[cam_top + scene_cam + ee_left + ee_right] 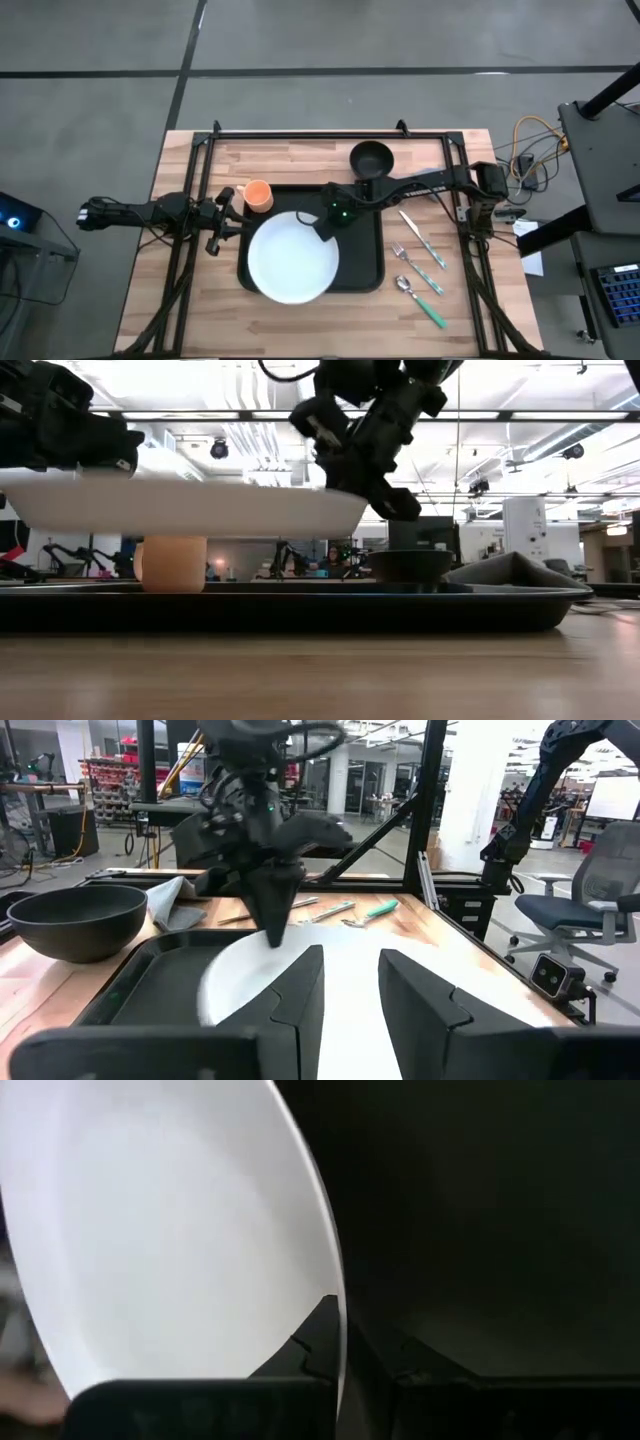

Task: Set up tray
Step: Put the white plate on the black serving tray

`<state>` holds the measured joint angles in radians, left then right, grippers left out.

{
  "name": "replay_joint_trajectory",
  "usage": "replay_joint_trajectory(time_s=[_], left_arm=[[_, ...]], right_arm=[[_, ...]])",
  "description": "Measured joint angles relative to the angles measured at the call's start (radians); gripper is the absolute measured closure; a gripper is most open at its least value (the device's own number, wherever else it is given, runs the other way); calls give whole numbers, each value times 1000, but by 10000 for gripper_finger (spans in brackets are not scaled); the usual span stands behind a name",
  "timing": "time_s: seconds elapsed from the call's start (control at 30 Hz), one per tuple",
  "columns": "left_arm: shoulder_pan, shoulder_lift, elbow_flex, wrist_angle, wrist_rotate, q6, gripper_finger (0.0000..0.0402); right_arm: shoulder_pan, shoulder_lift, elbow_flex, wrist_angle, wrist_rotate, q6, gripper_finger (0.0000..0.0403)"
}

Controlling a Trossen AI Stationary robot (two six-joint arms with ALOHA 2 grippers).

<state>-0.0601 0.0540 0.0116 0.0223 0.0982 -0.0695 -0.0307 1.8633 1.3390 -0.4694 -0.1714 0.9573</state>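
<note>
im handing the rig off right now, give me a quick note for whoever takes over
Right gripper: shut on the rim of the white plate, holding it lifted above the tray.
Left gripper: open, empty, waiting at the tray's left edge near the orange cup.
Black bowl on the table behind the tray; fork, knife and spoon on the table to its right.
Done: cup in the tray's back left corner.
Left: set the plate down; bowl and cutlery probably follow.
</note>
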Motion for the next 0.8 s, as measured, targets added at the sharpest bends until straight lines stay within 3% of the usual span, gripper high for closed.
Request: replay_joint_trajectory(time_s=[0.33,0.67,0.8], left_arm=[[0,0,0,0,0,0,322],[0,0,0,0,0,0,322],[0,0,0,0,0,0,322]], right_arm=[[18,0,-20,15,173,159,394],[53,10,-34,46,272,173,394],[54,61,-34,106,262,153,394]])
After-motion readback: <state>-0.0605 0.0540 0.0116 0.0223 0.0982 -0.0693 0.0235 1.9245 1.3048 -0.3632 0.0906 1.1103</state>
